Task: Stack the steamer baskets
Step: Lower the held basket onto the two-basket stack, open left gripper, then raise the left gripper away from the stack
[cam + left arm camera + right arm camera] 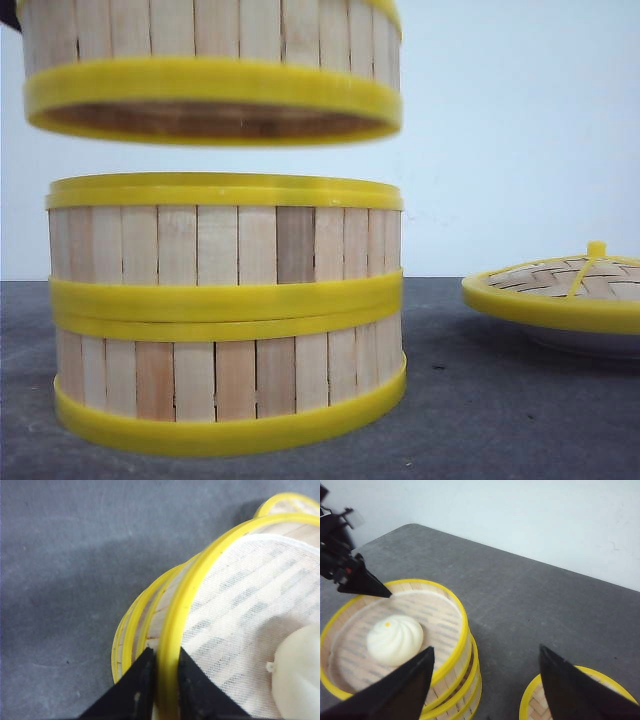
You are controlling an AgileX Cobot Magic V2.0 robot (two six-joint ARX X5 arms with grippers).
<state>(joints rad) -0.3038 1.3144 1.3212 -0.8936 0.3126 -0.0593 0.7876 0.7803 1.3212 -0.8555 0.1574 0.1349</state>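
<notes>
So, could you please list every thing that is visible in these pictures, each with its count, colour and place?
steamer baskets: three, pale wooden slats with yellow rims; two stacked on the table, the third held in the air above the stack, not touching it
bun: one, white; inside the lifted basket, on a white mesh liner
lid: one, woven bamboo with yellow rim and knob; right of the stack, apart from it
white plate: one; under the lid
table: one, dark grey
wall: pale, behind the table
left claw: black, shut on the rim of the lifted basket
right claw: black, open, holding nothing
</notes>
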